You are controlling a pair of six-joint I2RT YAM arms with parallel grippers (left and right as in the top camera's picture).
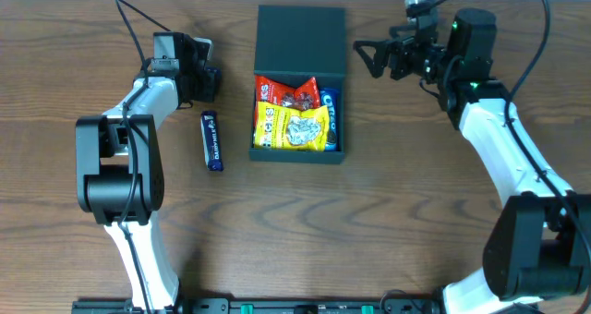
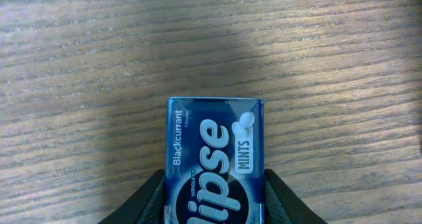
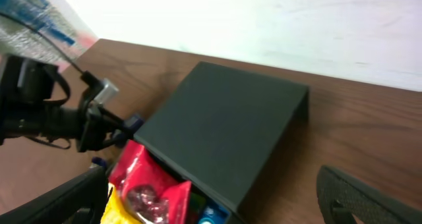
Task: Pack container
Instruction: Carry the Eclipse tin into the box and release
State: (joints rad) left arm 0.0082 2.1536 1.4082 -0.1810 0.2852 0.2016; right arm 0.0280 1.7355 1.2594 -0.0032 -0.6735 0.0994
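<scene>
- Your container (image 1: 297,157) is sitting mid-table, between the two arms, with its lid (image 1: 300,32) flipped open and lying back on the far side.
- Inside you've got a red packet (image 1: 286,90) at the back, a yellow packet (image 1: 294,127) in front of it and a blue Oreo packet (image 1: 331,111) along the right wall. The yellow one overlaps the other two.
- There's a blue Dairy Milk bar (image 1: 212,140) lying flat on the table (image 1: 388,222), just left of the container and not touching it.
- Your left gripper (image 1: 205,74) is at an Eclipse mints pack. On the left wrist cam the fingers (image 2: 153,201) are spread either side of the pack (image 2: 214,158); can't tell if they touch it.
- Your right gripper (image 1: 367,59) is off the container's far right corner with the fingers wide apart, nothing in them. Its wrist cam looks across the dark lid (image 3: 224,132).
</scene>
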